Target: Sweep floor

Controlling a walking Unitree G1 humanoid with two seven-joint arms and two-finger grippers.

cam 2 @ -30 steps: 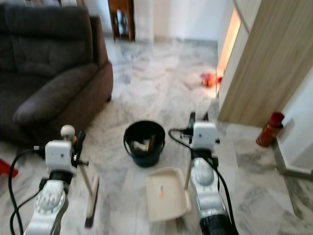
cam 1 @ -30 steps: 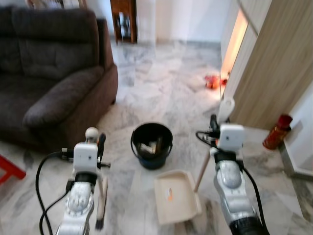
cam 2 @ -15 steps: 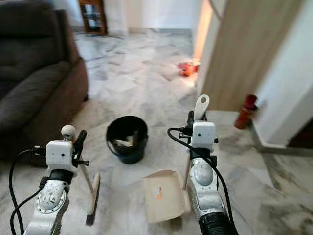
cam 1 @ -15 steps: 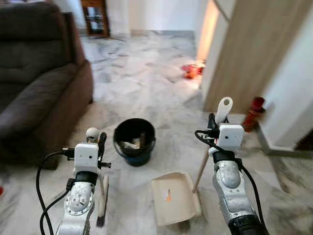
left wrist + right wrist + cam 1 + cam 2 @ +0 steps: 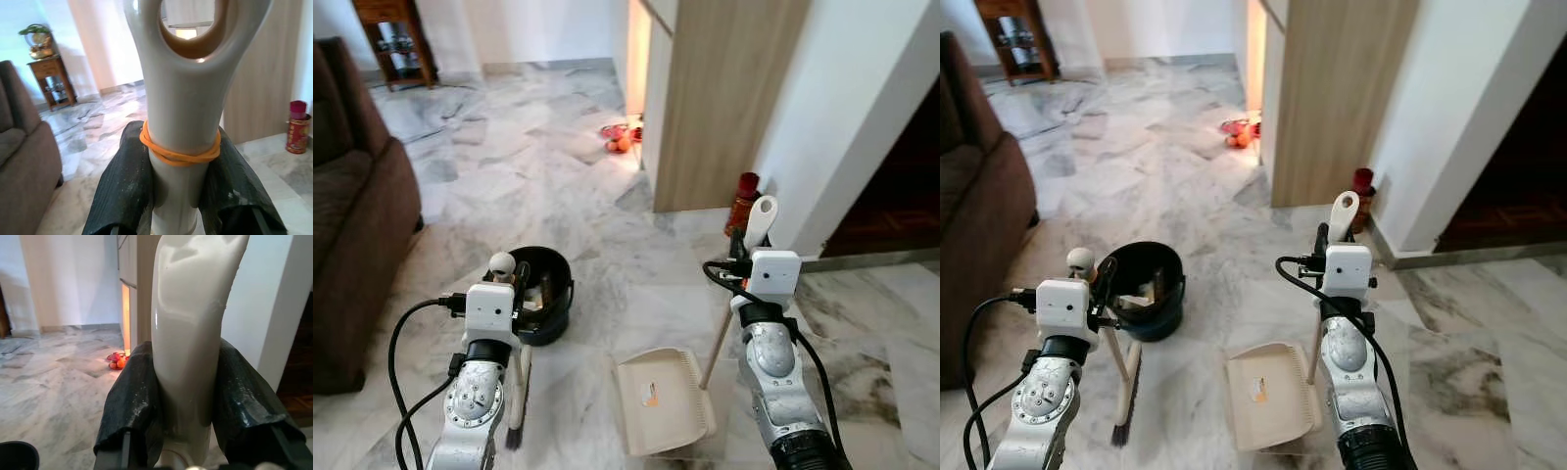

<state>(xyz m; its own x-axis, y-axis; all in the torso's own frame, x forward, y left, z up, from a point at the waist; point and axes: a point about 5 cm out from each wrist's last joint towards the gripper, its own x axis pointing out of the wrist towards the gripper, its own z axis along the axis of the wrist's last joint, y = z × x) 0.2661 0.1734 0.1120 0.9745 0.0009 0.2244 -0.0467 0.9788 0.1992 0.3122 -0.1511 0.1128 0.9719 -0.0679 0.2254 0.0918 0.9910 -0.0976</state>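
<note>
Left eye view: the left pincer (image 5: pixel 514 284) is gripping the light, stiff broom (image 5: pixel 517 392) beside the black bucket (image 5: pixel 546 294); the right pincer (image 5: pixel 742 250) is clamping the dustpan (image 5: pixel 661 401) handle, to the right of the bucket.

Left gripper (image 5: pixel 1100 281): raised at the left, fingers clamped on the brush handle (image 5: pixel 1108 338).
Brush head (image 5: pixel 1126 397): dark bristles down on the marble floor (image 5: pixel 1185 147), just beside the bucket.
Bucket (image 5: pixel 1144 290): black, round, some pale scraps inside (too small to tell what).
Right gripper (image 5: pixel 1323 241): closed around the dustpan handle (image 5: pixel 1340 215), cream, with a hanging hole at the top.
Dustpan (image 5: pixel 1268 393): cream tray flat on the floor, small orange bit inside.
Sofa (image 5: pixel 974 215): dark brown, at the left edge.
Red canister (image 5: pixel 1361 191): upright by the wooden panel (image 5: pixel 1332 98).
</note>
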